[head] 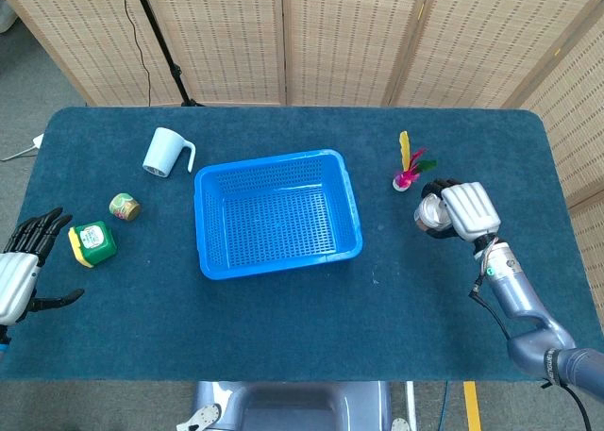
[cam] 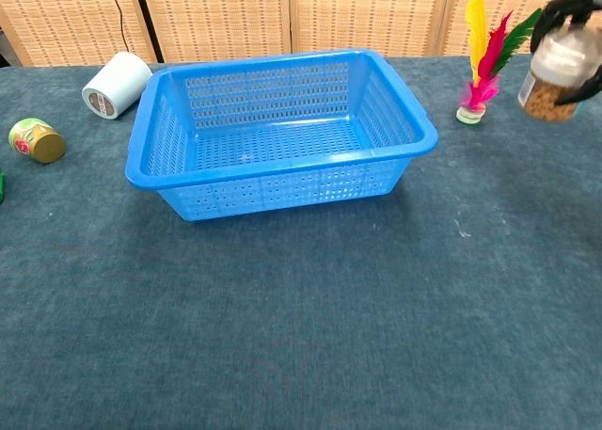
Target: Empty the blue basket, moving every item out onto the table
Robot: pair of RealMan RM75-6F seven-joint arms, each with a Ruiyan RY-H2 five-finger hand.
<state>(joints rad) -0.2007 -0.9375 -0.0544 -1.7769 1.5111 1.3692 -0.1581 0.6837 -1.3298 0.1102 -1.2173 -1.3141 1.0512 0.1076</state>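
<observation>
You won't find anything readable here. The small green carton (head: 92, 242) near your left hand (head: 21, 273) carries a pale label patch, but its print is too small to make out. The little can (cam: 36, 139) shows a coloured picture label with no legible words. The jar (cam: 555, 65) in your right hand (head: 466, 210) has no lettering you can read, the white mug (head: 165, 153) has a brownish label on its base, and the blue basket (head: 212, 261) and the feathered shuttlecock (cam: 482, 54) bear no visible marks.
</observation>
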